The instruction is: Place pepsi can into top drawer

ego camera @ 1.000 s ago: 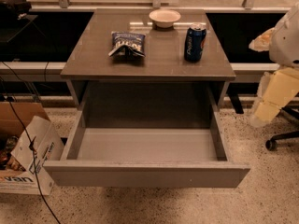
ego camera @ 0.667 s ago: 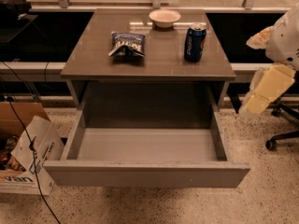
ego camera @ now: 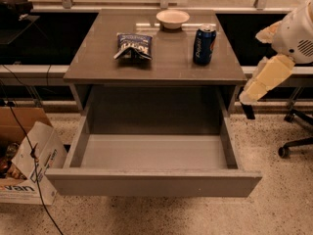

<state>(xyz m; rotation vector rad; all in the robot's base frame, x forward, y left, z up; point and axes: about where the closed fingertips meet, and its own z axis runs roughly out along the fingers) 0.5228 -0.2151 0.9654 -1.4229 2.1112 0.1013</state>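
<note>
Centre frame: a grey cabinet (ego camera: pixel 156 67) with a flat grey-brown top, set against a dark ledge under a railed window.

Below that top, pulled far out toward the camera: the top drawer (ego camera: pixel 154 182), wide and shallow, with its plain front panel nearest and its grey floor and side walls in full view.

At lower left on the speckled floor: a white cardboard box (ego camera: pixel 36 163), flaps open, just beside the drawer's left front corner, with a black cable (ego camera: pixel 22 131) trailing across it.

At the right edge: the robot's white arm (ego camera: pixel 296 31), ending in the cream-coloured gripper (ego camera: pixel 252 93). Slanted down and to the left, hanging in the air just off the cabinet's right side, above the level of the top. Well apart from the can. Released or clenched: wide open.

Lower right, behind the arm: the black wheeled base of a chair (ego camera: pixel 293 146).

On the cabinet top, left of centre: a blue-and-white chip bag (ego camera: pixel 133 45), lying flat.

On the same top, toward its right front: the pepsi can (ego camera: pixel 204 44), upright, dark blue with a silver rim, outside the drawer.

At the rear edge, between bag and can: a small pale bowl (ego camera: pixel 172 18).
</note>
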